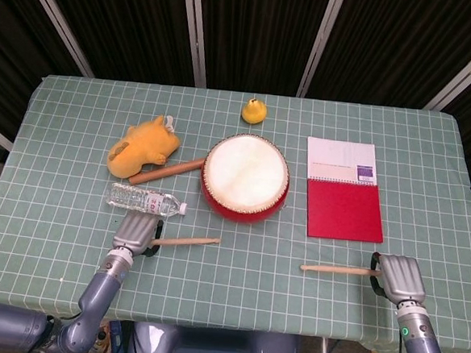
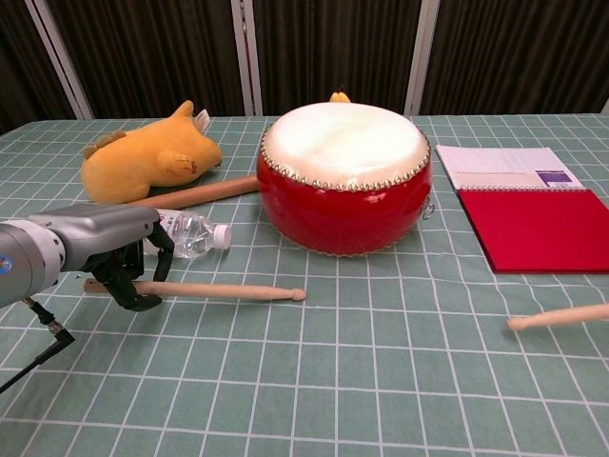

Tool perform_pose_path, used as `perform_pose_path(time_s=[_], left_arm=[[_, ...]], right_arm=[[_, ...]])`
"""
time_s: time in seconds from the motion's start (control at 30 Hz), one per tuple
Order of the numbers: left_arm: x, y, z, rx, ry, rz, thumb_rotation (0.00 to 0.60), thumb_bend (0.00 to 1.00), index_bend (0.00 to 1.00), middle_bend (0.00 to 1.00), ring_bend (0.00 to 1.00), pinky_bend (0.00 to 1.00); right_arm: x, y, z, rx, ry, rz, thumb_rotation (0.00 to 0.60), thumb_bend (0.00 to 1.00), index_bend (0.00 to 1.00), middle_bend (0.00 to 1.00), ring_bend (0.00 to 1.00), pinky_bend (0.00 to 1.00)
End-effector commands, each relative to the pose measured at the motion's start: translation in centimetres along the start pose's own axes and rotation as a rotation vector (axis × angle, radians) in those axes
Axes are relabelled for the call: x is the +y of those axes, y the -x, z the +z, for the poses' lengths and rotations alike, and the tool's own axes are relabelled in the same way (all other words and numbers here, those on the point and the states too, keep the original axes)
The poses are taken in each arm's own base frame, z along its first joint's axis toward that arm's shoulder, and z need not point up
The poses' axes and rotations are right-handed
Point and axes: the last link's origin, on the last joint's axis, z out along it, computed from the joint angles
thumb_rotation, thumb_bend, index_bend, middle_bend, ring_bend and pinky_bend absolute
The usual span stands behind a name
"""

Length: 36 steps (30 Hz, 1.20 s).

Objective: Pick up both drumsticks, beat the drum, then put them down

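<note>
The red drum [image 1: 246, 177] [image 2: 344, 181] with its white skin stands mid-table. My left hand [image 1: 134, 232] [image 2: 112, 249] grips the butt of a wooden drumstick [image 1: 186, 241] [image 2: 219, 290], which lies low along the cloth in front of the drum, tip pointing right. Near the front right edge, my right hand [image 1: 398, 275] holds the end of the other drumstick [image 1: 338, 269] [image 2: 561, 317], tip pointing left. It sits level, just over the table. The chest view shows only that stick's tip, not the right hand.
A water bottle [image 1: 146, 199] [image 2: 190, 233] lies just behind the left hand. A yellow plush [image 1: 143, 146] and a thick wooden rod [image 1: 167, 171] lie left of the drum. A red-and-white notebook [image 1: 345, 188] lies right of it, a small yellow duck [image 1: 255, 111] behind.
</note>
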Motion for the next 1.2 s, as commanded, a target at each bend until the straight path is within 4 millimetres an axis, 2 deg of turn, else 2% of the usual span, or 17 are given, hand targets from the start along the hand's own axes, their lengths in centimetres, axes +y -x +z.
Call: perform_pose_path(time_s=[0.03,0.13,0.2,0.33,0.53,0.63,0.77,1.0,1.1,1.13,1.2], left_arm=[[-0.1,0.0,0.0,0.010,0.003,0.015,0.600,0.45,0.57,1.00,1.00,1.00],[-0.5,-0.2,-0.1,0.026,-0.002,0.050,0.600,0.39,0.51,0.93,0.95,1.00],[-1.0,-0.4,-0.2,0.031,-0.021,0.084,0.600,0.38,0.47,0.84,0.88,1.00],[-1.7,-0.9,-0.6,0.033,-0.042,0.127,0.600,0.36,0.40,0.74,0.80,0.93],[-3.2,-1.7,-1.4,0.033,-0.066,0.134,0.600,0.32,0.32,0.63,0.68,0.77],[-4.0,-2.3,-2.1,0.045,-0.076,0.126,0.600,0.32,0.30,0.57,0.63,0.72],[-4.9,-3.0,-2.9,0.073,-0.082,0.089,0.600,0.32,0.26,0.43,0.50,0.58],[-7.6,-4.5,-6.5,0.205,-0.033,-0.047,0.600,0.29,0.19,0.23,0.28,0.36],[-9.9,-4.4,-8.6,0.272,-0.023,-0.062,0.600,0.20,0.16,0.15,0.20,0.30],[-10.9,-4.3,-9.5,0.292,-0.028,-0.055,0.600,0.18,0.15,0.13,0.18,0.28],[-12.7,-3.9,-11.0,0.335,-0.038,-0.039,0.600,0.14,0.13,0.06,0.13,0.16]], right_arm=[[0.1,0.1,0.0,0.000,0.004,-0.006,0.600,0.63,0.93,1.00,1.00,1.00],[0.4,0.5,0.0,-0.025,0.025,-0.022,0.600,0.60,0.69,0.99,1.00,0.97],[0.7,1.0,0.0,-0.070,0.049,-0.030,0.600,0.56,0.60,0.97,1.00,0.93],[1.1,1.4,-0.1,-0.147,0.081,-0.070,0.600,0.48,0.40,0.89,0.98,0.84],[1.0,1.2,-0.2,-0.163,0.095,-0.098,0.600,0.42,0.23,0.77,0.87,0.71],[1.0,1.3,-0.4,-0.167,0.100,-0.106,0.600,0.41,0.19,0.68,0.79,0.63],[1.0,1.1,-0.5,-0.161,0.102,-0.114,0.600,0.41,0.16,0.60,0.71,0.54],[1.1,-1.2,-1.3,-0.037,0.087,-0.046,0.600,0.40,0.16,0.47,0.55,0.37],[1.3,-3.4,-2.2,0.117,0.044,0.062,0.600,0.40,0.16,0.38,0.40,0.31],[1.6,-4.0,-2.6,0.167,0.027,0.094,0.600,0.39,0.14,0.30,0.30,0.27],[2.3,-4.9,-3.4,0.254,-0.003,0.137,0.600,0.36,0.06,0.15,0.14,0.19]])
